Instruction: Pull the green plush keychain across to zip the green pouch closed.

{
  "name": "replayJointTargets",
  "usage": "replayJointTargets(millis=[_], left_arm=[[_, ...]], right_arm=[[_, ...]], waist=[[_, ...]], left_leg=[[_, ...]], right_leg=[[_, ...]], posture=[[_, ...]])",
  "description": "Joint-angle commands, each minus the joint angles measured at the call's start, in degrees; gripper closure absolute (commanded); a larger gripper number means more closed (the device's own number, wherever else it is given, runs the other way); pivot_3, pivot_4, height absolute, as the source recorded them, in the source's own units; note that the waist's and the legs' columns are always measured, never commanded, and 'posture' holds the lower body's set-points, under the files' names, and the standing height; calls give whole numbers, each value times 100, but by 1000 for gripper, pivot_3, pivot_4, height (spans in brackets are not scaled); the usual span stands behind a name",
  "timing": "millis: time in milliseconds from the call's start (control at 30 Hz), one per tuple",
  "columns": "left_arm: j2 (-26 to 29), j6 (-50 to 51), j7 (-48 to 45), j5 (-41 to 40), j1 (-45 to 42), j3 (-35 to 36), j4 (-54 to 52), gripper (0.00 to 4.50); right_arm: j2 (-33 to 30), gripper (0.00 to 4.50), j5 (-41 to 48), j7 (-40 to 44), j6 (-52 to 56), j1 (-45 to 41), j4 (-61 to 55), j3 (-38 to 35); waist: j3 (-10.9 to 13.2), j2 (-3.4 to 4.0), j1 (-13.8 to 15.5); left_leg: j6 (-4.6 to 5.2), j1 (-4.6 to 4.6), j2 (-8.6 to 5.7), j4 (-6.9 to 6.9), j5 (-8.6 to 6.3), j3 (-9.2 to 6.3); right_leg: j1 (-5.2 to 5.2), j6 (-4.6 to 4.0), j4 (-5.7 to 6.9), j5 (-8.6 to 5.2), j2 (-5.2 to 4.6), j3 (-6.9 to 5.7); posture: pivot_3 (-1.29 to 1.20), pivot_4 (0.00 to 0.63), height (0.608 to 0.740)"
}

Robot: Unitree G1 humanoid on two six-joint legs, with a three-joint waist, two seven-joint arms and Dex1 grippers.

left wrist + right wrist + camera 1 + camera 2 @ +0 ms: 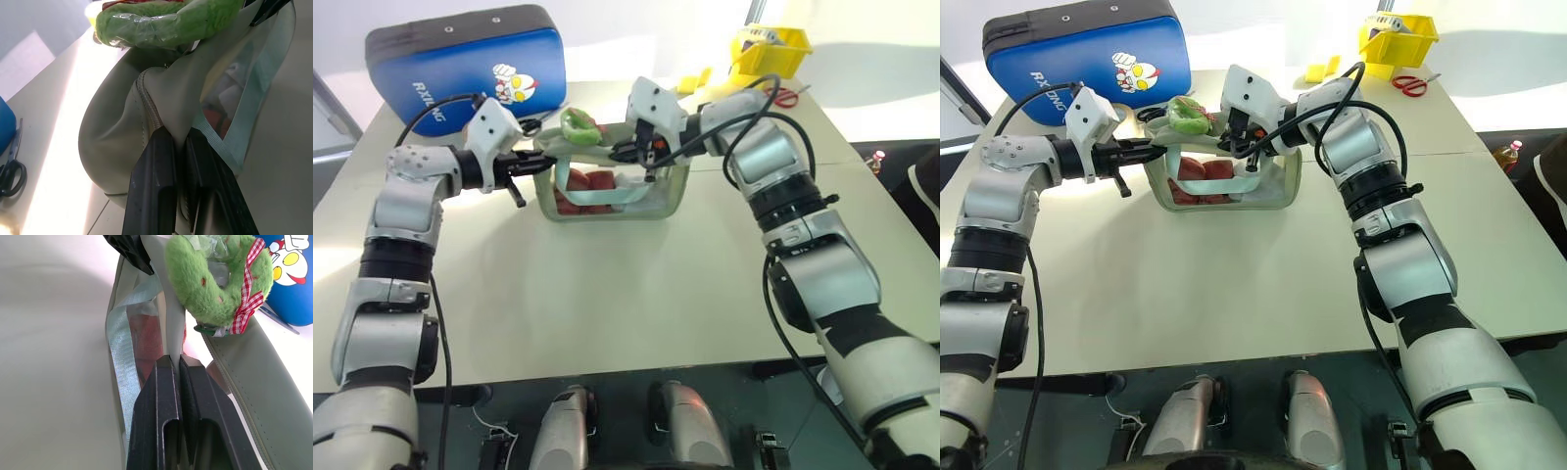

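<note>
Not yet zipped: left tool [521,168] pinched shut on the end of the green pouch [607,201], right tool [628,152] clamped on its top edge, green plush keychain [578,125] resting ungrasped between both tools

The green pouch [612,191] stands upright on the table, toward twelve o'clock from its middle: a pale sage fabric box with rounded corners and a clear front window showing red contents. The green plush keychain [578,125], a fuzzy lime ring with a red-checked ribbon, rests on the pouch's top toward its ten o'clock corner.
</note>
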Motion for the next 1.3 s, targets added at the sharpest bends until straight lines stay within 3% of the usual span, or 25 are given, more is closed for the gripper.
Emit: replayJointTargets(millis=[33, 267, 700, 1000, 1133, 1300], left_arm=[[136, -71, 12, 56, -130, 133, -70, 4500], [133, -81, -12, 67, -85, 138, -149, 4500], [137, 43, -146, 29, -84, 120, -308, 4500], [122, 101, -92, -10, -55, 195, -371, 4500], [83, 116, -84, -26, -82, 188, -363, 4500], [94, 71, -123, -6, -69, 169, -327, 4500]], right_arm=[[-77, 3534, 101, 24, -21, -140, -174, -154], [-81, 44, 386, 66, 74, -665, -70, -450], [950, 44, 79, -823, -626, -731, 713, -221], [858, 4477, 39, -1079, -804, -888, 1243, -359], [676, 4477, 129, -1248, -643, -902, 1143, -530], [-90, 4477, 269, -1459, 119, -563, 17, -904]], waist=[[0, 0, 0], [0, 1, 0], [0, 0, 20], [0, 0, 4], [0, 0, 15], [1, 0, 71]], left_leg=[[0, 0, 0, 0, 0, 0], [0, -1, 0, 0, 0, 0], [1, -3, -1, -1, -1, -1], [1, -5, -2, 0, -1, -1], [1, -5, -2, 0, -1, -2], [2, -9, -4, 0, -1, -3]], right_leg=[[0, 0, 0, 0, 0, 0], [0, 0, 0, 0, 0, 0], [-1, 0, 0, 0, -1, 0], [-2, 0, -2, 0, -2, 0], [-1, 0, -2, 0, -2, 0], [-2, 0, -6, 0, -4, 0]], posture=[[0, 150, 740], [0, 150, 740], [0, 150, 740], [0, 150, 740], [0, 150, 740], [0, 150, 740]])
